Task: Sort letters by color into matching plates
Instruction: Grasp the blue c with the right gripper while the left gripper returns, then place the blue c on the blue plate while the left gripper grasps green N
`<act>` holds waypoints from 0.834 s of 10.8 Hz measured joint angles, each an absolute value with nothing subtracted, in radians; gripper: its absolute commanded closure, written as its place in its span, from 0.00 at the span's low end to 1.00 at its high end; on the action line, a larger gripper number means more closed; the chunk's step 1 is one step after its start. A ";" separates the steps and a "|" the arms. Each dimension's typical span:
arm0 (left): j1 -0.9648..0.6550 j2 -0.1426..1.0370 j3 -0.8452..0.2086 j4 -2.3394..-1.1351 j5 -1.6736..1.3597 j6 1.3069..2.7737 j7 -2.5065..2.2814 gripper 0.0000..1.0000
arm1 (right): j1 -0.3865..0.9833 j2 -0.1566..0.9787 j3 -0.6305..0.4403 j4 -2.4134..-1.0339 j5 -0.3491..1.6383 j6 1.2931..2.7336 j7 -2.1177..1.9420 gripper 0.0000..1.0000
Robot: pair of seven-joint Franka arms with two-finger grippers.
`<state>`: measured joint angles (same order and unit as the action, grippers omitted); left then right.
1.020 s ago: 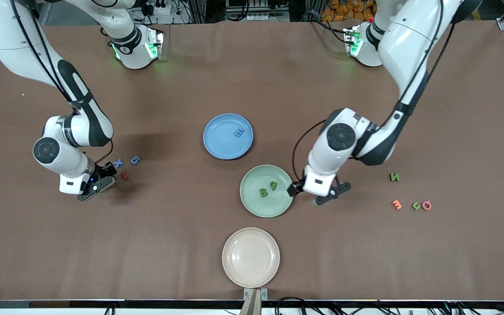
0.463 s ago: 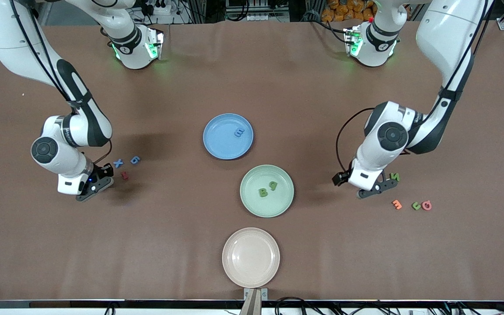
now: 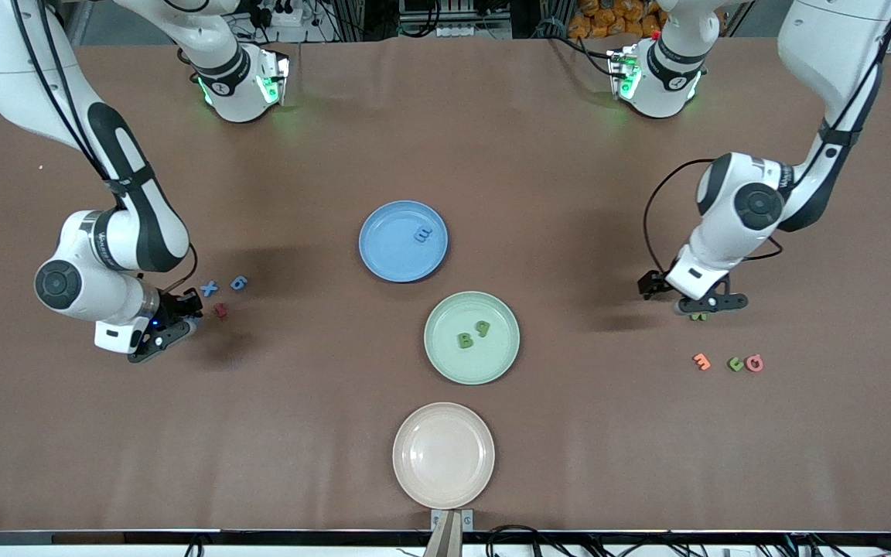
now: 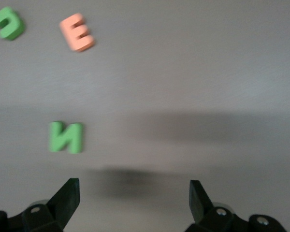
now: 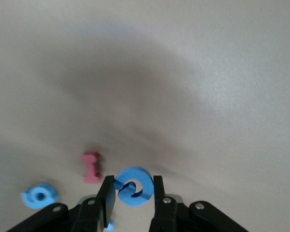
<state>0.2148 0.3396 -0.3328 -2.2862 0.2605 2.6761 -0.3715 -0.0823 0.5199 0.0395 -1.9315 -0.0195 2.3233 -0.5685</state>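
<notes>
Front view: blue plate (image 3: pixel 403 240) holds one blue letter (image 3: pixel 421 234); green plate (image 3: pixel 471 337), nearer the camera, holds two green letters (image 3: pixel 473 334). Left gripper (image 3: pixel 699 302) hangs over a green N (image 3: pixel 698 316).

Left wrist view: fingers (image 4: pixel 67 197) spread wide, nothing between them; green N lies on the table beside an orange E (image 4: pixel 77 32).

Right wrist view: right gripper (image 5: pixel 131 194) clenched on a blue round letter (image 5: pixel 133 185); red piece (image 5: pixel 91 166) beside it.
</notes>
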 measured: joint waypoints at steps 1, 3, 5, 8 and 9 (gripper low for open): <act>0.260 0.343 -0.331 -2.304 0.261 2.684 -0.292 0.00 | -0.067 0.510 0.045 -1.912 -0.007 2.277 -0.528 0.98; 0.329 0.361 -0.327 -2.306 0.278 2.688 -0.196 0.00 | -0.029 0.484 0.070 -1.902 -0.002 2.216 -0.392 0.98; 0.363 0.399 -0.327 -2.275 0.330 2.691 -0.186 0.00 | 0.032 0.465 0.088 -1.902 0.000 2.189 -0.244 0.98; 0.363 0.471 -0.327 -2.217 0.349 2.692 -0.186 0.00 | 0.101 0.447 0.165 -1.901 0.026 2.182 0.014 0.98; 0.363 0.492 -0.327 -2.196 0.350 2.692 -0.186 0.00 | 0.134 0.444 0.192 -1.900 0.041 2.184 0.110 0.98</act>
<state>0.3629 0.4923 -0.3271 -2.1958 0.3497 2.6925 -0.1855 0.1345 0.4445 0.1917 -1.9001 0.0406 2.1840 0.1098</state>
